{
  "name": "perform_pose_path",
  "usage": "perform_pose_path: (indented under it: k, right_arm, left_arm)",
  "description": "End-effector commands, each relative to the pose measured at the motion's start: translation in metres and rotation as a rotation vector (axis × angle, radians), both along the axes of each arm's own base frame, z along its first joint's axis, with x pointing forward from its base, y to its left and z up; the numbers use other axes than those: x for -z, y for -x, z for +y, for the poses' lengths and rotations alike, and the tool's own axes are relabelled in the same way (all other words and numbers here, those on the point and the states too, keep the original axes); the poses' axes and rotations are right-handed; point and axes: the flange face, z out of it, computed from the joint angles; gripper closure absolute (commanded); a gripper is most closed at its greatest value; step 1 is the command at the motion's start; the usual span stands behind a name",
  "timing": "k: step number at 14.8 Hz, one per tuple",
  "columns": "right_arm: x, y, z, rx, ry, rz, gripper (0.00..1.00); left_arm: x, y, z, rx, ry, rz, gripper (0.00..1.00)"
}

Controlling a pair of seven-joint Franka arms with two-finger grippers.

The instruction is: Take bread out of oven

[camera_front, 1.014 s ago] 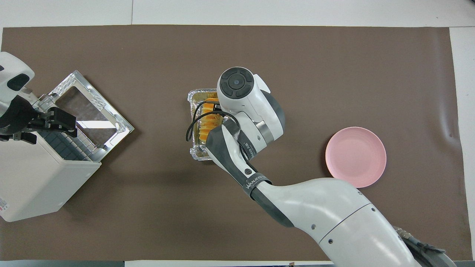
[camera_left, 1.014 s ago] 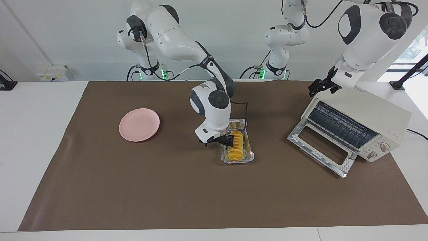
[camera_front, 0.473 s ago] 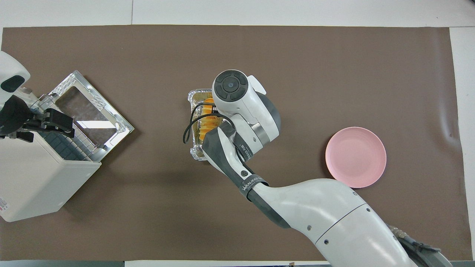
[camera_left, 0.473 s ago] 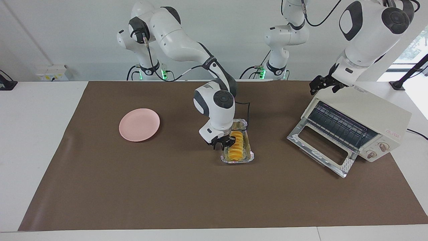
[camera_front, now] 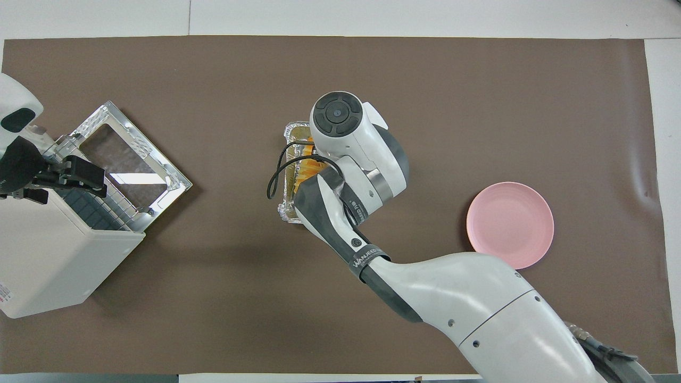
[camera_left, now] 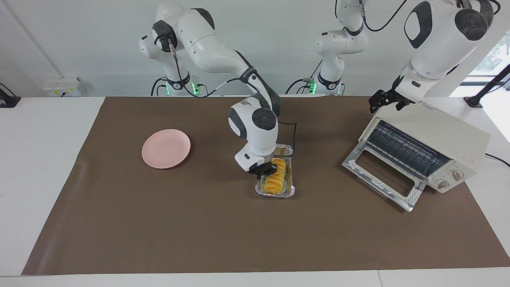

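Shifted a touch toward the right arm's end of the surface [camera_left: 159,223] since half a second ago: the foil tray [camera_left: 275,195], and the right claw [camera_left: 267,170] has gone with it! Starting at that end, the pink plate [camera_left: 166,148] lies bare and well apart from the action. On to the middle, where the right arm bends steeply down and its claw is right down on the foil tray's rim, at the side nearer the plate. Is that claw clenched on the rim or released? I cannot tell from these views. The bread lies in the foil tray, out on the surface between plate and oven. Further along, the oven [camera_left: 446,139] stands with its glass door [camera_left: 382,175] dropped open, wire rack showing. Above the oven's top edge waits the left claw [camera_left: 382,100], its grip wide open.
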Motion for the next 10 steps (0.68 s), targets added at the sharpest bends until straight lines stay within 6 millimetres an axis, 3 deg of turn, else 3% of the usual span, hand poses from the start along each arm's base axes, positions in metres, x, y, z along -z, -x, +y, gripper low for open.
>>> perform_pose_path:
  k: [1, 4, 7, 10]
  right_arm:
    - [-0.037, -0.022, -0.034, 0.005, -0.038, 0.022, 1.0]
    - [-0.066, -0.064, -0.112, -0.031, -0.054, 0.02, 1.0]
    - [-0.061, -0.088, -0.182, -0.083, -0.04, 0.021, 1.0]
    - [-0.055, -0.109, -0.266, -0.125, -0.046, 0.01, 1.0]
  left_arm:
    - [-0.004, 0.005, 0.003, -0.002, 0.011, -0.005, 0.0]
    - [-0.005, 0.006, 0.003, -0.002, 0.011, -0.007, 0.0]
    - [-0.005, 0.005, 0.003, -0.002, 0.011, -0.008, 0.0]
    - [-0.005, 0.006, 0.003, -0.002, 0.011, -0.007, 0.0]
